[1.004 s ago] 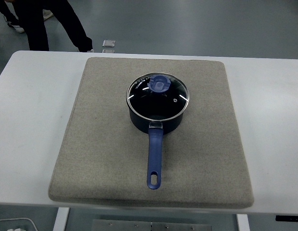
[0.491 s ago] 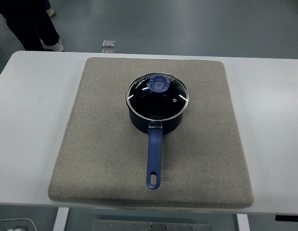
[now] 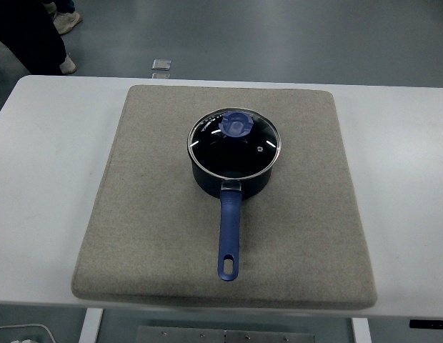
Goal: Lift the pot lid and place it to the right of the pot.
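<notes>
A dark blue pot [image 3: 232,175] sits near the middle of a square, coarse-woven grey-beige mat [image 3: 157,221] that covers most of the smooth white worktop [image 3: 43,179]. The pot is round and matte, with a long, flat blue handle [image 3: 229,236] running toward 6 o'clock and ending in an oval hanging slot. The pot lid [image 3: 234,143] is still seated on the pot: clear glass, ringed by a shiny metal rim, with a small steam vent and a rounded blue knob [image 3: 236,124] that sits toward 12 o'clock of the lid's centre. The mat to the pot's 3 o'clock side is bare fabric.

Neither robot hand is in the picture, so their state cannot be told.

At 11 o'clock, beyond the worktop, a person's dark trouser legs and pale shoes [image 3: 64,21] stand on the grey floor; compared with a second ago they have moved further left and up toward the corner. Pot, lid and mat have not shifted.
</notes>
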You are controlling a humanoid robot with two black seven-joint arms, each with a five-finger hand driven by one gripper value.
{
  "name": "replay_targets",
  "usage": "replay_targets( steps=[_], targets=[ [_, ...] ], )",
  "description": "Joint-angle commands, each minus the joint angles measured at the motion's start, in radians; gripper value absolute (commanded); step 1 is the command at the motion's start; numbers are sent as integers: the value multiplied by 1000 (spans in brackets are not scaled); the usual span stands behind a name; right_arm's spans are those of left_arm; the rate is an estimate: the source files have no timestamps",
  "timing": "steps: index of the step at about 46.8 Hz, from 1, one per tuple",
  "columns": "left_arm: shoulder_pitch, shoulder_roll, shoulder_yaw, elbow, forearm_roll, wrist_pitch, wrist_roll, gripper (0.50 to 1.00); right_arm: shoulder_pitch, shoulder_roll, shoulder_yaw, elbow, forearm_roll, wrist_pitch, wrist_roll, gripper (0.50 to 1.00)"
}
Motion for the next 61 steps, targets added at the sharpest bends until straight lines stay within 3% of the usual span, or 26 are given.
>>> replay_targets(
  steps=[1, 9, 18, 31, 36, 44, 52, 61],
  targets=[
    [-1, 0, -2, 0, 0, 0, 0, 1000, 27, -7, 0, 0, -53, 34, 7, 905],
    [0, 0, 0, 0, 0, 0, 0, 1000, 63, -20, -3, 3, -123, 50, 13, 905],
    [-1, 0, -2, 0, 0, 2, 0, 1000, 71, -43, -3, 86, -290, 65, 110, 903],
    [-1, 0, -2, 0, 0, 0, 0, 1000, 139, -66, 0, 265, -467, 77, 110, 901],
    [0, 0, -2, 0, 0, 0, 0, 1000, 175, -64, -1, 279, -469, 91, 110, 903],
    [0, 0, -2, 0, 0, 0, 0, 1000, 228, -69, -3, 279, -481, 181, 110, 905],
    [-1, 0, -2, 0, 0, 0, 0, 1000, 237, -79, 0, 296, -551, 231, 110, 905],
    [0, 0, -2, 0, 0, 0, 0, 1000, 238, -81, 5, 376, -662, 238, 110, 905]
  ],
)
